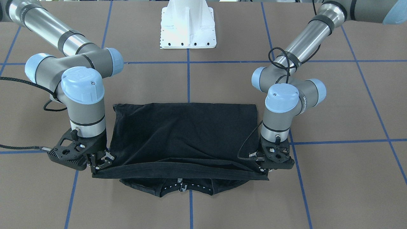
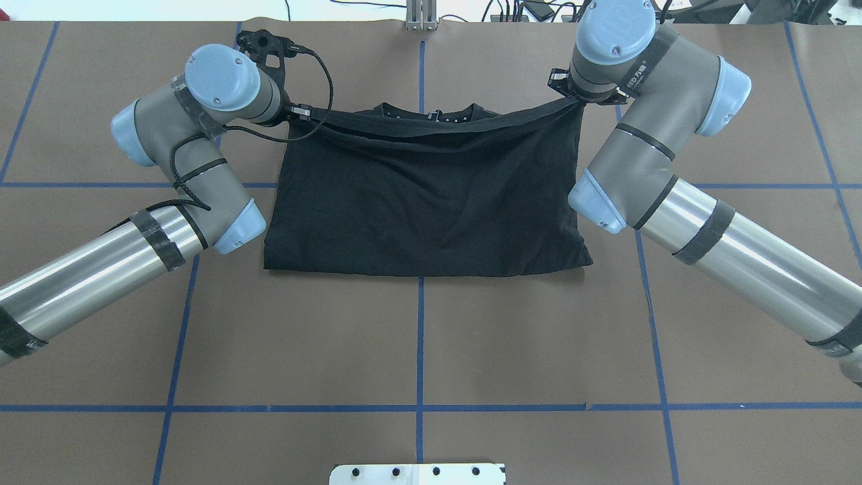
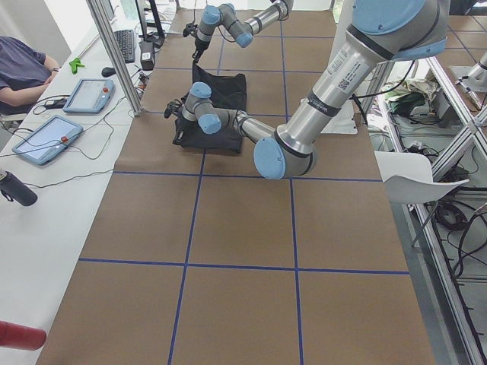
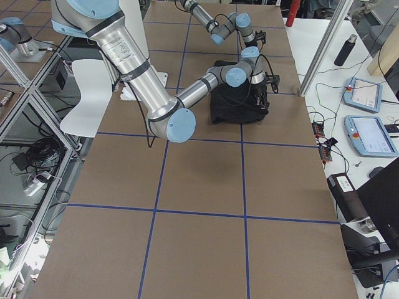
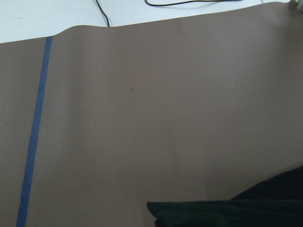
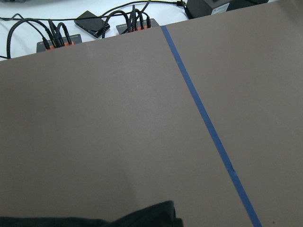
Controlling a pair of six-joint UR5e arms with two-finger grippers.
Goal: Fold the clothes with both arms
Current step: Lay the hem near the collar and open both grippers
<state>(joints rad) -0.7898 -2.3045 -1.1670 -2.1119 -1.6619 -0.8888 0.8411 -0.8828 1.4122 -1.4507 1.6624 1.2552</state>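
Evidently your left claw [image 1: 263, 169] and right claw [image 1: 100, 163] each pinched the shirt [image 1: 184, 133] hem; uneven travel risked a corner slipping.

light: bright, even, from above | shadows: faint, soft | glare: streaks on metal arm tubes | focus: sharp
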